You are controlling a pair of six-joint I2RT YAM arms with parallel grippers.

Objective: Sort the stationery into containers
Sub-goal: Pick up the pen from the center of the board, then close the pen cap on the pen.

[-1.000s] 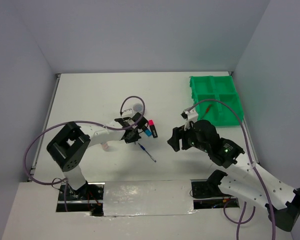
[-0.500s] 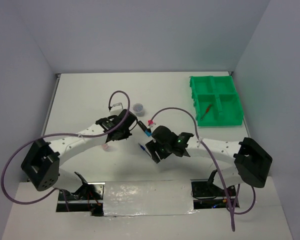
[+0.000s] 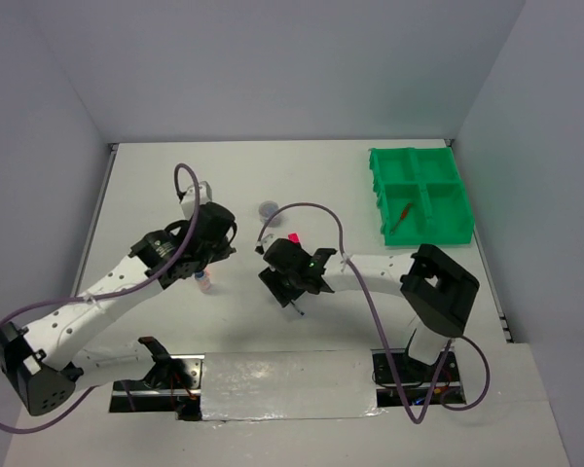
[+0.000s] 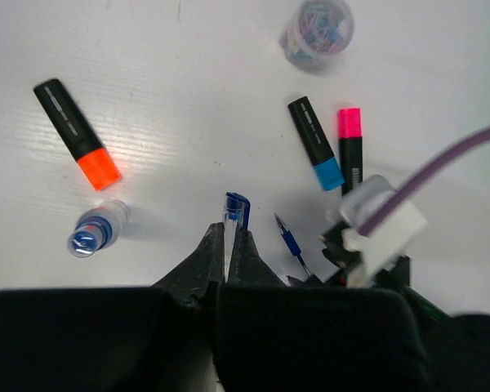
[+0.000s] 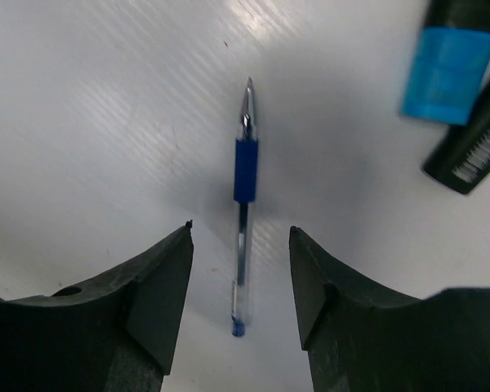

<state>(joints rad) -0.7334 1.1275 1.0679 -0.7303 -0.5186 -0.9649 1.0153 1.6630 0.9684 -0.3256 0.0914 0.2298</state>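
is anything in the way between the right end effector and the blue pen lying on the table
Nothing visible does. In the right wrist view the thin blue pen lies on the bare white table, in line with the gap between the open fingers of the right end effector. The blue-ended black highlighter sits off to one side, apart from the pen.

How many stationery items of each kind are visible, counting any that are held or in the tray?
Highlighters: 3 (orange highlighter, blue highlighter, pink highlighter)
Pens: 2 (blue pen on table, red pen in green tray)
Pen cap: 1 (in left gripper)
Round pot: 1
Small bottle: 1
Total: 8
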